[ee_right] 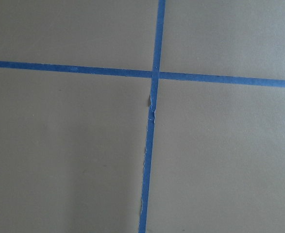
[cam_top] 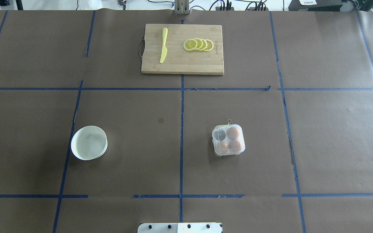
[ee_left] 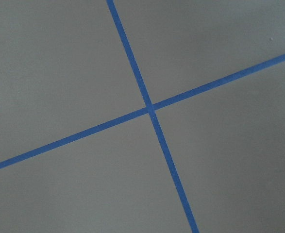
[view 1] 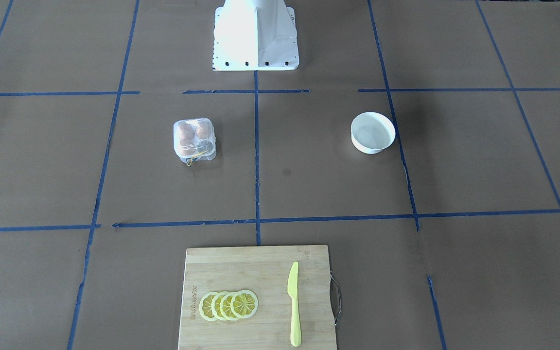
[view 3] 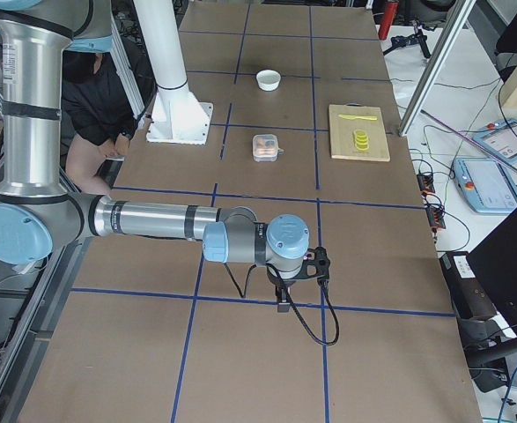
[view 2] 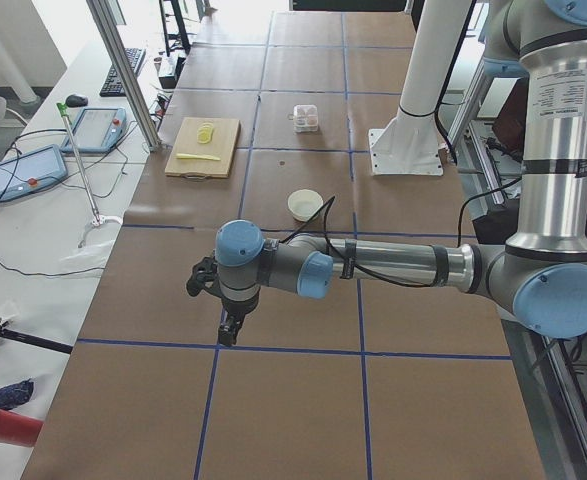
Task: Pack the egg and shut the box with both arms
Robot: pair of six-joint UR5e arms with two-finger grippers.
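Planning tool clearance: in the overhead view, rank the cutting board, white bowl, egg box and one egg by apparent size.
1. cutting board, clearly largest.
2. white bowl and egg box: nearly alike, too close to rank.
3. egg, smallest.

The table (cam_top: 125,168) is covered with brown paper, divided into rectangular fields by blue tape lines (cam_top: 181,129). The white pedestal base (view 1: 255,36) stands at the middle of the robot-side edge. The box (cam_top: 228,140) stands on the robot's right half, nearer the robot-side edge than the far edge. The white bowl (cam_top: 89,142) stands on the left half, level with the box and well apart from it. The wooden cutting board (cam_top: 186,64) lies flat near the middle of the far edge, long side parallel to it.
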